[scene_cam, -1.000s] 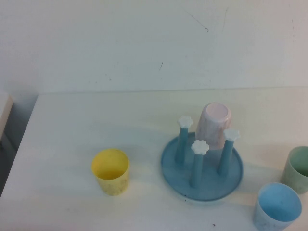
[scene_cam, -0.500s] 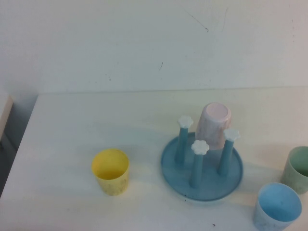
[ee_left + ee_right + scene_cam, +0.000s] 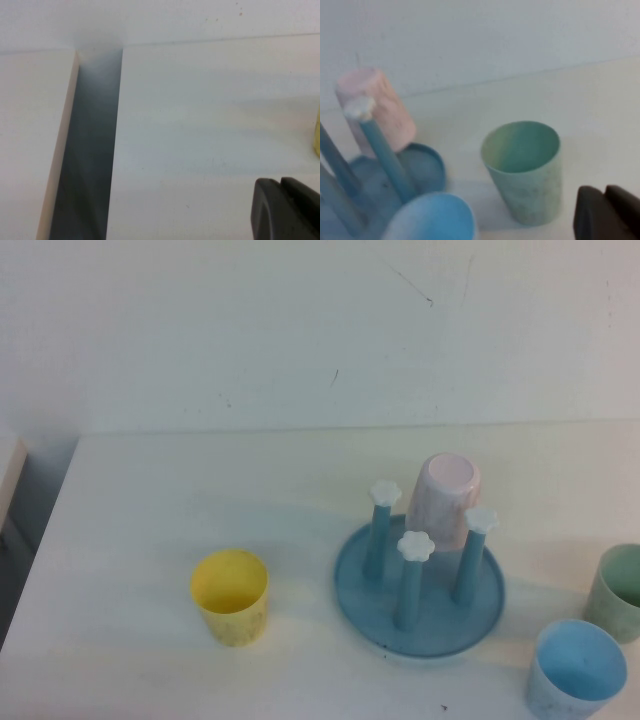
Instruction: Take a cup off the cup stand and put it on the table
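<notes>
Not started yet, I think. Pink cup [image 3: 445, 502] sits upside down on far peg of cup stand [image 3: 420, 605], on tabletop [image 3: 150, 500]. Left tool [image 3: 287, 210] low over bare tabletop, far from stand; clenched. Right tool [image 3: 609, 212] beside green cup [image 3: 525, 170]; clenched. Next I must open right tool, reach pink cup, lift straight up off peg.

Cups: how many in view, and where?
4. The pink cup sits upside down on a far peg of the cup stand. The yellow cup stands left of it; the green cup and blue cup stand to its right. Each wrist view shows its own hand's tip only.
</notes>
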Robot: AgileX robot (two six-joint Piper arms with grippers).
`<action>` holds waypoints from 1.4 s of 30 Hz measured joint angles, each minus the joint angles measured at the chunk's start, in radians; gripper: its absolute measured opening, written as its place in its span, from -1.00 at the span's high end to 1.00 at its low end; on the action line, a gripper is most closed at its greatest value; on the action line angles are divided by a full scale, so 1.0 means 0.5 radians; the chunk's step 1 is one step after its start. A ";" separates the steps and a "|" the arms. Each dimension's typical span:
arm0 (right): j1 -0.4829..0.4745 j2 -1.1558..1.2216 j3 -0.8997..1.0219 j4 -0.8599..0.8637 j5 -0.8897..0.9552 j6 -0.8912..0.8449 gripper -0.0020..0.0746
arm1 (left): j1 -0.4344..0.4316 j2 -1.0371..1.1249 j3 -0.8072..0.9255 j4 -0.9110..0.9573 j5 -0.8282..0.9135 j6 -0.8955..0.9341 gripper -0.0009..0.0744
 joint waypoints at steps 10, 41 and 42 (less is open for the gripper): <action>0.000 0.000 0.000 1.012 -0.100 0.046 0.87 | 0.000 0.000 0.000 0.000 0.003 0.000 0.98; 0.000 0.731 -1.172 0.408 0.833 -0.970 0.87 | 0.000 0.000 0.000 0.000 0.003 0.000 0.98; 0.000 0.877 -1.322 0.370 0.958 -1.023 0.87 | 0.000 0.000 0.000 0.000 0.003 0.000 0.98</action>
